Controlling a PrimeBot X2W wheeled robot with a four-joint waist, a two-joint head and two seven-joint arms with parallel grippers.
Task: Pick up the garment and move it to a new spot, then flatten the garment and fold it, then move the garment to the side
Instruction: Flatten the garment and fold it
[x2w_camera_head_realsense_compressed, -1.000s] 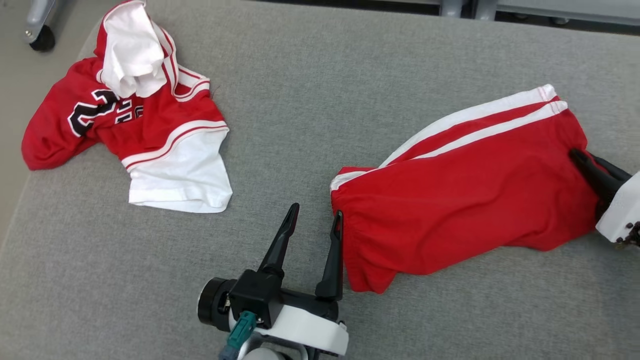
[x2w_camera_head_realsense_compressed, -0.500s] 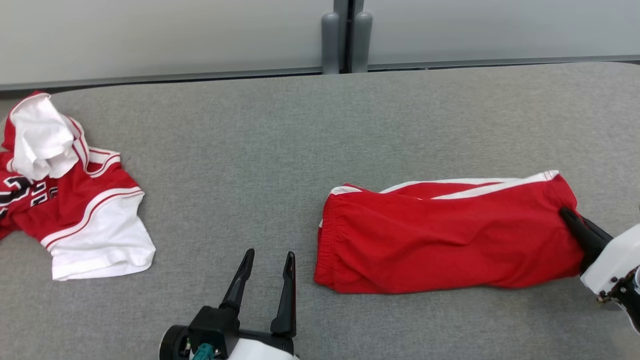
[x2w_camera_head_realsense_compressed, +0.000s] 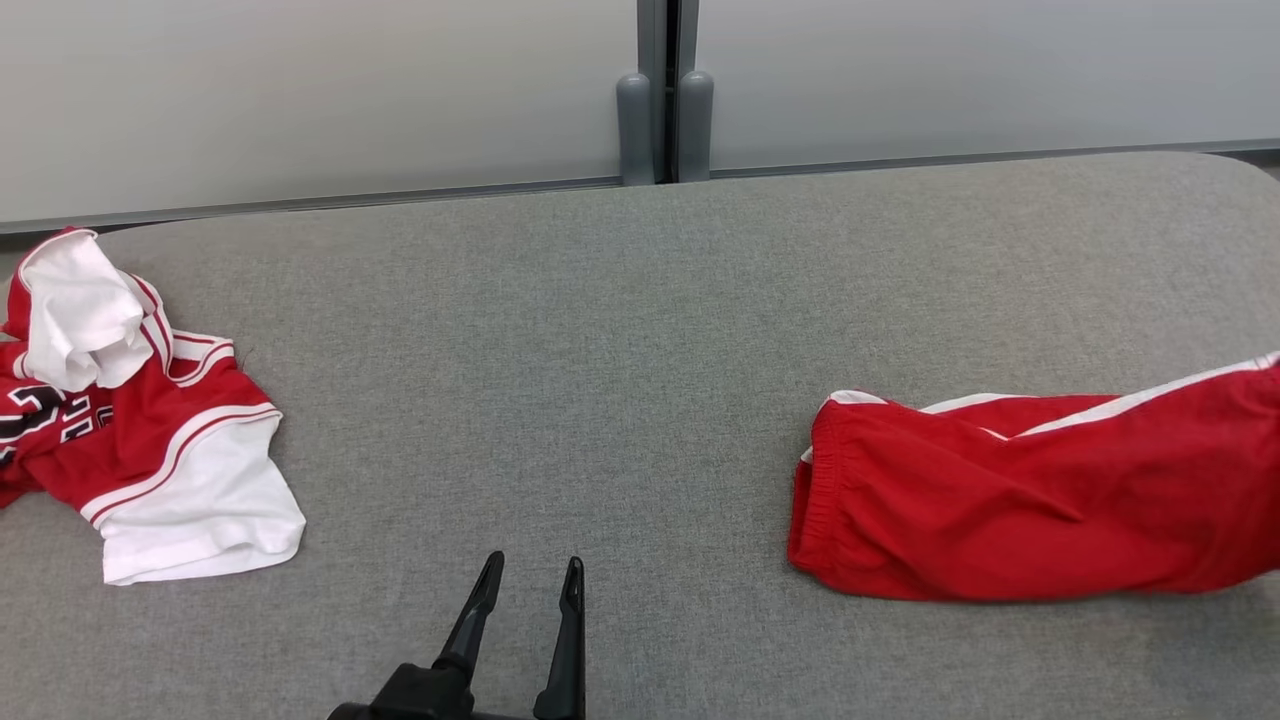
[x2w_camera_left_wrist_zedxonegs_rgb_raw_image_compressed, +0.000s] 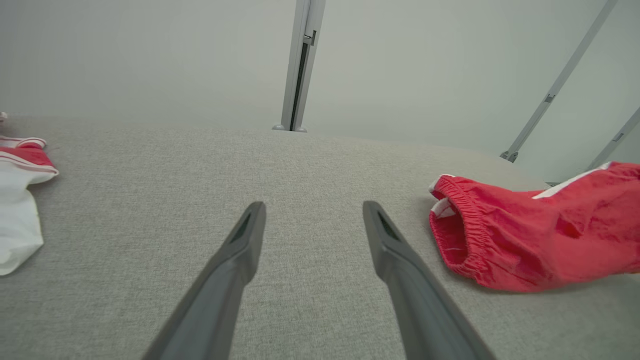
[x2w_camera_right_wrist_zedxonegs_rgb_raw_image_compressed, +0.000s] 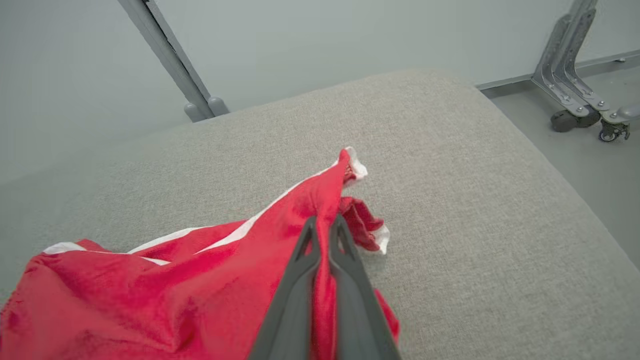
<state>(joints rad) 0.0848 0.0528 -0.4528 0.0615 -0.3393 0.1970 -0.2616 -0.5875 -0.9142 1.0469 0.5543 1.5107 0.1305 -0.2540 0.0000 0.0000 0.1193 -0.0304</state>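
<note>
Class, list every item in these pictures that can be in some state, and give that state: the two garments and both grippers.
Red shorts: lying on the grey table, waistband end down, other end pinched by the right gripper.
Red and white jersey: crumpled, at the table's left, untouched.
Left gripper: open, fingers apart above bare table, holding nothing.
Right gripper: shut on the shorts' fabric.

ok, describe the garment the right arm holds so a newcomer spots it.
On the wide grey fabric-covered table, look to the robot's right. There lie red cloth shorts with an elastic waistband, one end pinched in the shut jaws of the right gripper. Unlike the red and white jersey at far left, they are nearly all red, with thin white side stripes and no numerals.
</note>
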